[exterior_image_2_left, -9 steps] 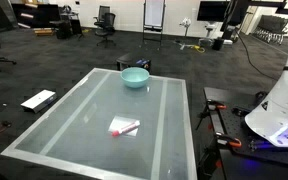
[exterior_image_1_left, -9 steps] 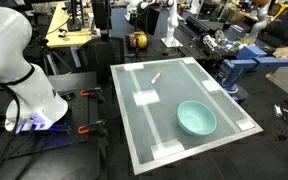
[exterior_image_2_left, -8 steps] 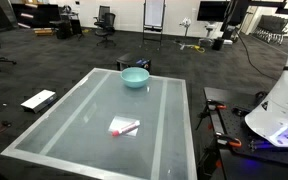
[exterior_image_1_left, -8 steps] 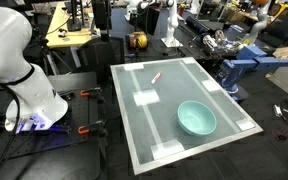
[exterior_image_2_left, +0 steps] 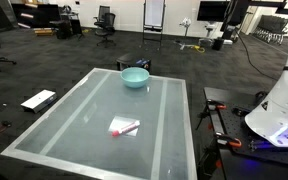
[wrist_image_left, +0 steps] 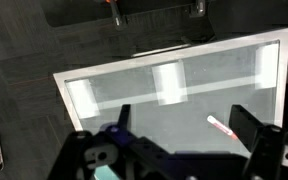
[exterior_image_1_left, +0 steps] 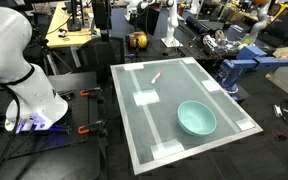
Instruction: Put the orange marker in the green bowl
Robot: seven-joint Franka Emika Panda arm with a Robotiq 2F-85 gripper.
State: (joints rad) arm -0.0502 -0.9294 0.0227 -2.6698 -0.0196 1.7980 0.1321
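Marker [exterior_image_2_left: 125,127] lies well apart from the bowl [exterior_image_2_left: 135,76]. The gripper [wrist_image_left: 182,112] hangs high, fingers [wrist_image_left: 246,124] spread. I'd drop straight over it, jaws across the thin shaft.

A white robot arm [exterior_image_1_left: 19,60] is standing on its rounded base [exterior_image_2_left: 277,112] in both exterior views, its upper links running out of frame, but the hand is showing there. In the wrist view the gripper [wrist_image_left: 184,128] is facing downward from high up, its two dark fingers [wrist_image_left: 246,124] standing wide apart, with nothing sitting between them
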